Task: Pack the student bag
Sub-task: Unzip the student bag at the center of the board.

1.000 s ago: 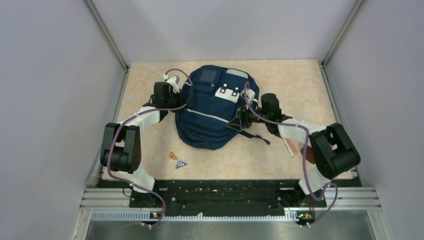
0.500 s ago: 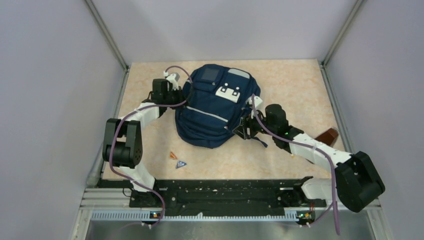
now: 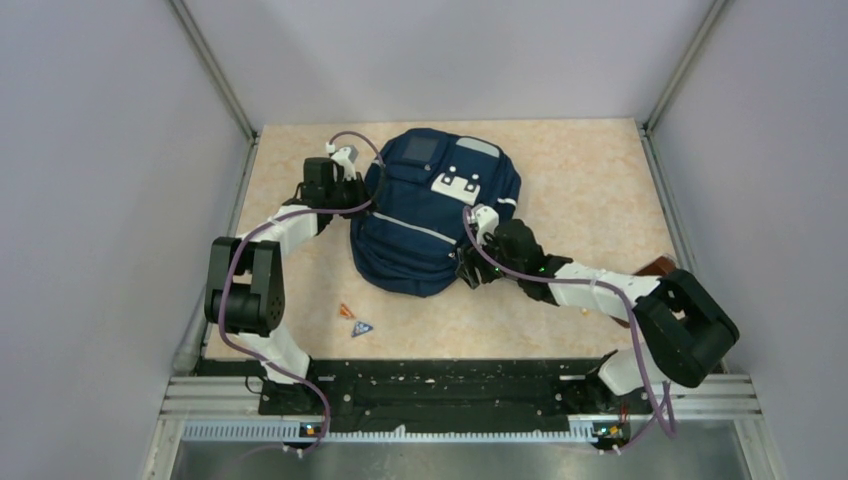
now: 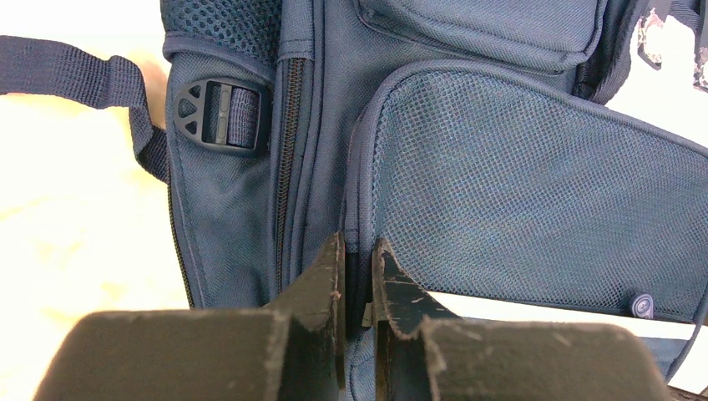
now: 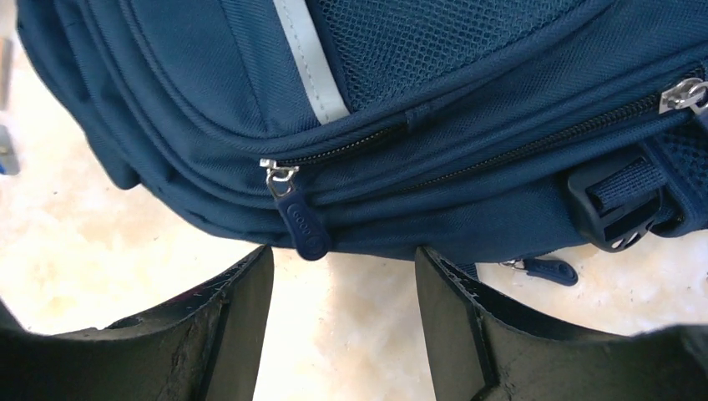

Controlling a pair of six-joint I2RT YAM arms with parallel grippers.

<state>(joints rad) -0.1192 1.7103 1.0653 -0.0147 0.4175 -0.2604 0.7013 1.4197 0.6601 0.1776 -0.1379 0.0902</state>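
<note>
The student bag (image 3: 430, 215) is a large navy backpack lying flat in the middle of the table. My left gripper (image 3: 362, 190) is at its left side, shut on a fold of fabric at the front pocket's edge (image 4: 359, 251). My right gripper (image 3: 468, 268) stands open at the bag's lower right edge. In the right wrist view the bag (image 5: 467, 125) fills the top, and a dark blue zipper pull (image 5: 300, 221) hangs just ahead of the open gripper (image 5: 344, 255), with bare table between its fingers. A black buckle (image 4: 221, 113) shows on the bag's side.
Two small triangular pieces, one orange (image 3: 347, 311) and one blue (image 3: 361, 328), lie on the table in front of the bag. A brown object (image 3: 660, 266) sits near the right wall. Grey walls enclose the table on three sides.
My right arm has swung from the bag's right side down and left to its lower right edge, staying open. The left gripper has kept its hold and hardly moved.
</note>
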